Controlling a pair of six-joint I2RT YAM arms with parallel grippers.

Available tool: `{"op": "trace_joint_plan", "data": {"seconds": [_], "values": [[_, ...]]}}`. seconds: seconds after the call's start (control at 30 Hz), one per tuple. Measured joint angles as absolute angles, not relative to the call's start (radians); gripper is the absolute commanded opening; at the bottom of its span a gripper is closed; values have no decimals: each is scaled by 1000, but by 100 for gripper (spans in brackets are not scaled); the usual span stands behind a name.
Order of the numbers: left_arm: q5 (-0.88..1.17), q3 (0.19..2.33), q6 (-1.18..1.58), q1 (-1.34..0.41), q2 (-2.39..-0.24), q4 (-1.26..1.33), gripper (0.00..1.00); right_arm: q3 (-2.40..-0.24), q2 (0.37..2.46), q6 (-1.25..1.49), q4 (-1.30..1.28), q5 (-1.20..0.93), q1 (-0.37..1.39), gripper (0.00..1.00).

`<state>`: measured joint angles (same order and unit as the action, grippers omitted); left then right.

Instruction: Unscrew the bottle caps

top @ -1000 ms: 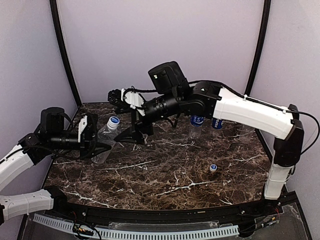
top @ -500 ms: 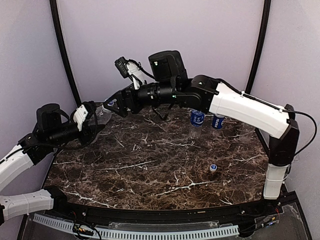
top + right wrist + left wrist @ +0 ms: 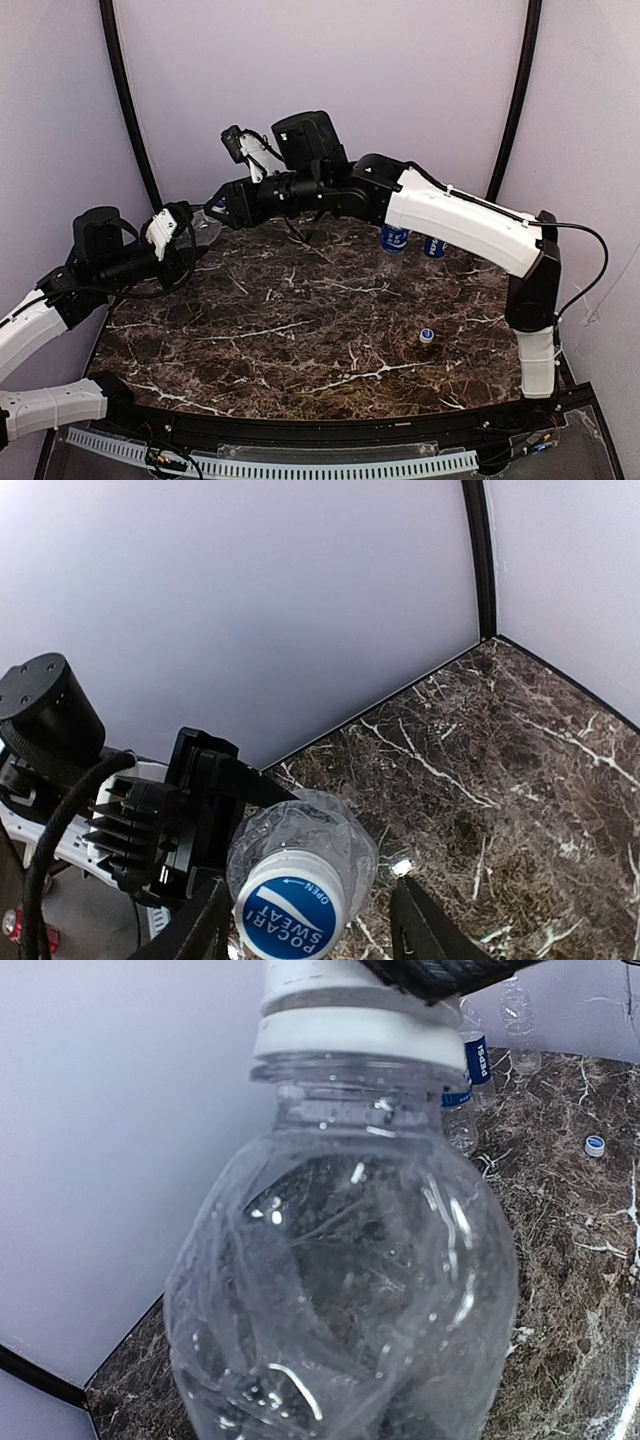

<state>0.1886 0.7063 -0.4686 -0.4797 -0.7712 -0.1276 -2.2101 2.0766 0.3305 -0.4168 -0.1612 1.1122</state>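
Observation:
My left gripper [image 3: 178,240] is shut on a clear unlabelled bottle [image 3: 205,226], held tilted above the table's back left corner. In the left wrist view the bottle [image 3: 340,1290] fills the frame and hides the fingers. Its cap [image 3: 290,915] is white with a blue "POCARI SWEAT" top. My right gripper [image 3: 305,895] reaches across from the right and straddles that cap. The left finger is close against it; a gap shows between the cap and the right finger [image 3: 420,930]. In the top view the right gripper [image 3: 222,205] covers the cap.
Two blue-labelled bottles [image 3: 393,243] [image 3: 435,246] stand at the back right of the marble table [image 3: 330,330]. A further clear bottle [image 3: 520,1020] stands behind them. A loose cap [image 3: 427,336] lies at the front right. Purple walls close in the back and both sides.
The left gripper has turned the bottle, still held above the table. The right arm swung left to the cap, and its jaws have narrowed around it.

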Motion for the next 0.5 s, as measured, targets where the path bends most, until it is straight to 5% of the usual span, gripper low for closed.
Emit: {"op": "trace_joint_plan", "data": {"seconds": [0.2,0.5], "values": [[177,703,-474,-478,-773,-129,29,-2188,2074,328,-396,-179,1111,2],[346,698,-486,-475,-772,-189,31,-1999,1966,36,-352,-383,1093,0]]}}
